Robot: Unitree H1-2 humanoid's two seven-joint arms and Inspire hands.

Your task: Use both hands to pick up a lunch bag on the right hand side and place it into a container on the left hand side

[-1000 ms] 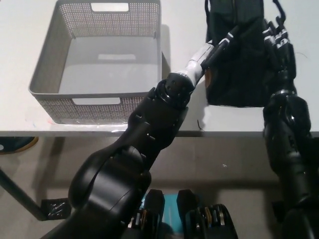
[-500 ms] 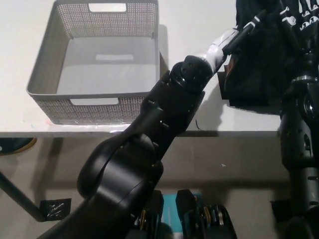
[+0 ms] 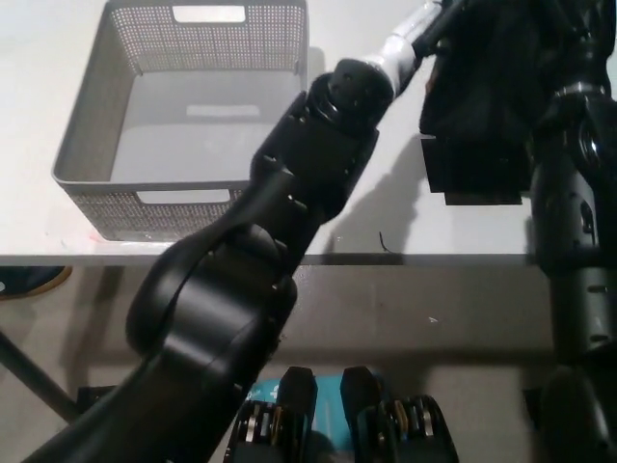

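Note:
The black lunch bag (image 3: 482, 77) hangs at the top right, raised off the white table (image 3: 386, 227), with a dark patch beneath it. My left hand (image 3: 426, 21), white at the end of a bulky black arm, presses against the bag's left side. Its fingers are mostly hidden by the bag. My black right hand (image 3: 571, 53) is on the bag's right side and hard to tell apart from the dark fabric. The bag is held between the two hands. The grey mesh container (image 3: 87, 130) stands empty at the left.
The table's front edge (image 3: 424, 257) runs across the middle of the picture, with floor below it. My left arm crosses in front of the container's right front corner. A strip of bare table lies between container and bag.
The lunch bag has risen off the table between both hands and moved up and slightly right in the picture. My left arm has stretched further up with it. The container stays put.

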